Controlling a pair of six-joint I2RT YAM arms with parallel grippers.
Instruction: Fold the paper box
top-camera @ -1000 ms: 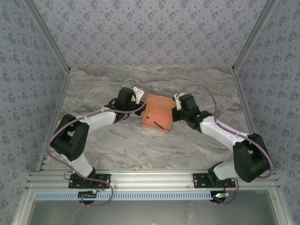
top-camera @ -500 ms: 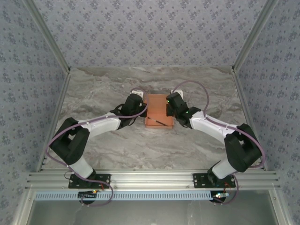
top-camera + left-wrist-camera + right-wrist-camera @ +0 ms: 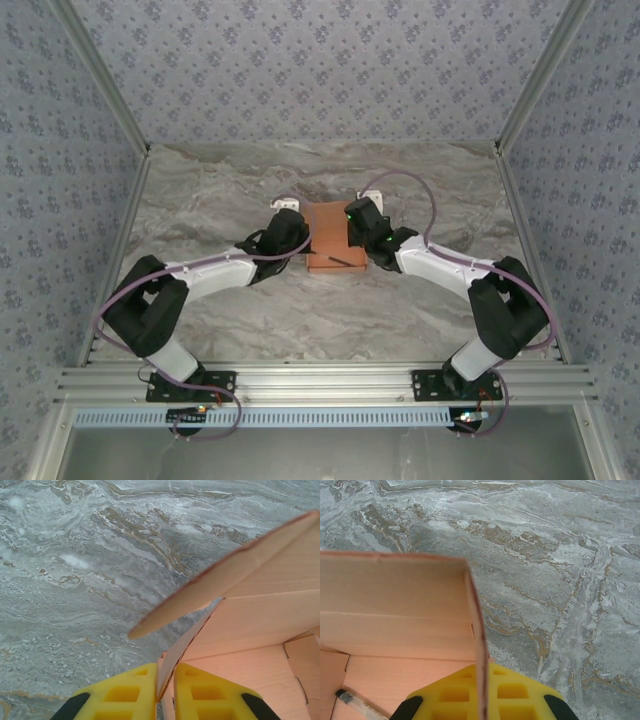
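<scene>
Nearest the arm bases, bare marbled tabletop (image 3: 300,320) lay between the two arms, which reached inward toward each other. Past it, at the middle of the tabletop, sat the paper box (image 3: 326,235), salmon-orange, open on top and with its side walls raised. The left gripper (image 3: 165,692) was clenched on the box's left wall, the thin cardboard edge caught between its yellow fingers (image 3: 122,697). The right gripper (image 3: 481,695) was clamped tight on the opposite wall, that edge running straight up between its fingers. A thin stick (image 3: 355,702) with a dark tip lay on the box floor near the front wall. Beyond the left gripper a loose flap (image 3: 225,575) tilted out over the tabletop. Farther back the tabletop ran bare to the patterned back wall (image 3: 320,70).
</scene>
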